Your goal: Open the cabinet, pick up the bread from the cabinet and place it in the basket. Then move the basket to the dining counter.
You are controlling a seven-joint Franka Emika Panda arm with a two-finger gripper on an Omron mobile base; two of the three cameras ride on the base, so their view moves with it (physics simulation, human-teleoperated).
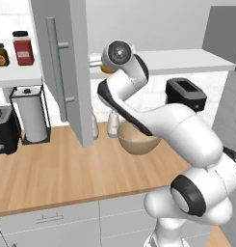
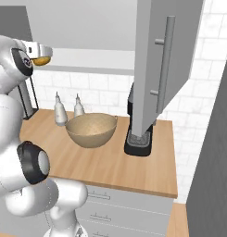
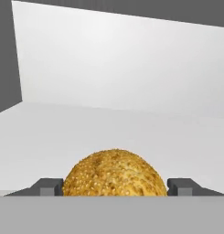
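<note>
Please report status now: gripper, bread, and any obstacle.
Gripper closed, fingers either side of bread, holding it. Bread held at front edge of cabinet shelf. Door open, path clear. Basket waits on counter below.

**A:** Where was there room to move?

**B:** The cabinet (image 3: 109, 87) interior stood bare above and behind the bread (image 3: 115, 173), with open shelf either side of it.

**A:** And what stood in the way?

**B:** The open cabinet door (image 1: 66, 67) hung out over the worktop (image 1: 57, 173). Below sat the basket (image 2: 91, 129), two white bottles (image 2: 68, 111) just behind it, and a black coffee machine (image 2: 139, 139) beside.
</note>
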